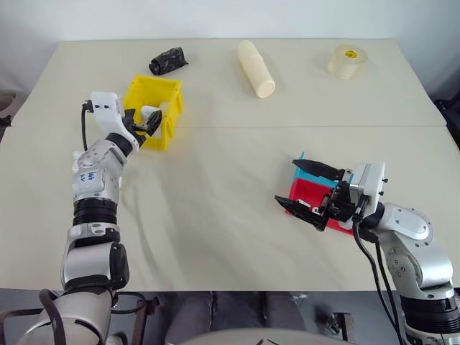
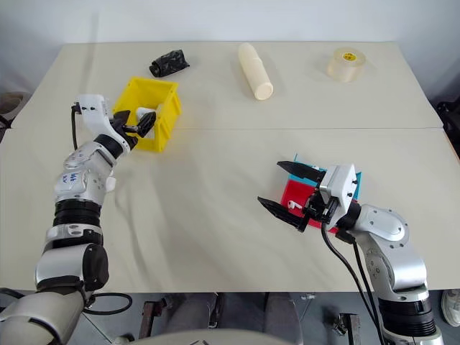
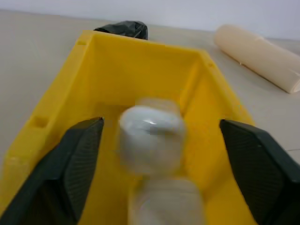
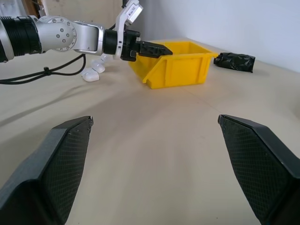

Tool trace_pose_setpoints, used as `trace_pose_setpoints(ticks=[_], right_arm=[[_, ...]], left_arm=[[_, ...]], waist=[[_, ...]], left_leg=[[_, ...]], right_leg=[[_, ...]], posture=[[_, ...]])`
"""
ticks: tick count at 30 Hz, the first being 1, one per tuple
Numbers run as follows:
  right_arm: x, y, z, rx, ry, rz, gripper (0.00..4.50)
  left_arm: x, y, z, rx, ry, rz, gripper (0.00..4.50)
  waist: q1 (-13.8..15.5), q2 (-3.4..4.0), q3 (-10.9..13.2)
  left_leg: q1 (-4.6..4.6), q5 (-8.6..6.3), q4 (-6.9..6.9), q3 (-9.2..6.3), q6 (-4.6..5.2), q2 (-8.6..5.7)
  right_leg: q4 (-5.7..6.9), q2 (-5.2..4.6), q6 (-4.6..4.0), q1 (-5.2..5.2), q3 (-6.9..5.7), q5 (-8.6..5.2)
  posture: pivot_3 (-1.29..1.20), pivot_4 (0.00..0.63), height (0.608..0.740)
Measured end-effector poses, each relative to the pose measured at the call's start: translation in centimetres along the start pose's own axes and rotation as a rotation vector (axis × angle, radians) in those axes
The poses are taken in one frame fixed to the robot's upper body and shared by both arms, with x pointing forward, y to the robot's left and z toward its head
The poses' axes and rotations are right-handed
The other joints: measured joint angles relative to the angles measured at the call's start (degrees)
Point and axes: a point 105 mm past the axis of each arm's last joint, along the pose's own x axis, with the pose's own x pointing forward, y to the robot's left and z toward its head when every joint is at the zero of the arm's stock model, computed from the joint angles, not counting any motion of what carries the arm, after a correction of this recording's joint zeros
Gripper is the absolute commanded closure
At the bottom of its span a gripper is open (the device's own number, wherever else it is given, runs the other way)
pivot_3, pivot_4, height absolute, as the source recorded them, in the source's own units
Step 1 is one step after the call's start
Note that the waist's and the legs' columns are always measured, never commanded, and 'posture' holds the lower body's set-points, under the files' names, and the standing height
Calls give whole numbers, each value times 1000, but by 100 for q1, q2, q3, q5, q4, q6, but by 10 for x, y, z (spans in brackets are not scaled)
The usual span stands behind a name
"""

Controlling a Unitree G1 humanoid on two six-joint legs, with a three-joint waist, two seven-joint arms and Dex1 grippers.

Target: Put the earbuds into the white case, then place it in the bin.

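Right gripper (image 1: 307,188) spread wide, empty, above beige table (image 1: 215,201) by red tray (image 1: 310,192). Left gripper (image 3: 159,159) agape over yellow bin (image 1: 169,108); white cases (image 3: 151,140) inside. Cream roll (image 1: 256,67), tape (image 1: 346,61) beyond.

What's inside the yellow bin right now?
Three white cases sit in the yellow bin, one between the open left gripper's fingers; the nearest one is blurred. The bin floor beneath them is hidden.

A beige table (image 1: 237,215) stands against a plain white wall (image 1: 215,18).
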Motion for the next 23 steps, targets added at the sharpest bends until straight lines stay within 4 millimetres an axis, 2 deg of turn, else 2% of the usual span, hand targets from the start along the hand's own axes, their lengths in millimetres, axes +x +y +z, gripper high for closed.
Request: trace_pose_setpoints(ticks=[2, 5, 9, 12, 15, 19, 23], right_arm=[[-1, 1, -1, 3, 2, 0, 0], [-2, 1, -3, 8, 7, 1, 0], [-8, 0, -6, 3, 44, 26, 0], [-16, -3, -11, 13, 82, 51, 0], [-21, -4, -10, 16, 101, 92, 0], [-28, -6, -16, 31, 137, 127, 0], [-31, -7, -20, 47, 153, 144, 0]], left_arm=[[-10, 0, 2, 49, 9, -60, 42], [-25, -11, -4, 76, 26, -186, 42], [-71, -20, -18, 196, 136, -416, 42], [-105, -39, -16, 273, 126, -604, 42], [-132, -60, -22, 326, 141, -743, 42], [-147, -76, -31, 384, 133, -811, 42], [-145, -84, -34, 402, 101, -818, 42]], waist=[[-30, 0, 0], [-37, 1, 0], [-73, 0, 0], [-40, 2, 0], [4, 4, -1], [44, 4, -1], [64, 4, -1]], left_leg=[[0, 0, 0, 0, 0, 4], [0, 0, 1, 0, 0, 10], [0, 0, -6, 4, 0, 18], [-1, -1, -5, 3, 0, 20], [2, -1, -2, -4, 0, 20], [9, -1, -1, -1, 0, 21], [9, -1, -2, -1, 0, 21]], right_leg=[[2, 0, 0, 0, 1, 0], [7, -4, 0, -2, 1, 0], [6, -3, -6, -9, 6, -3], [-5, -4, -8, -3, 8, -4], [-19, -5, -9, 10, 3, -5], [-26, -4, -11, 15, 4, -5], [-26, -3, -11, 14, 4, -5]], posture=[[0, 150, 740], [0, 150, 740], [0, 150, 740], [0, 150, 740], [0, 150, 740], [0, 150, 740], [0, 150, 740]])
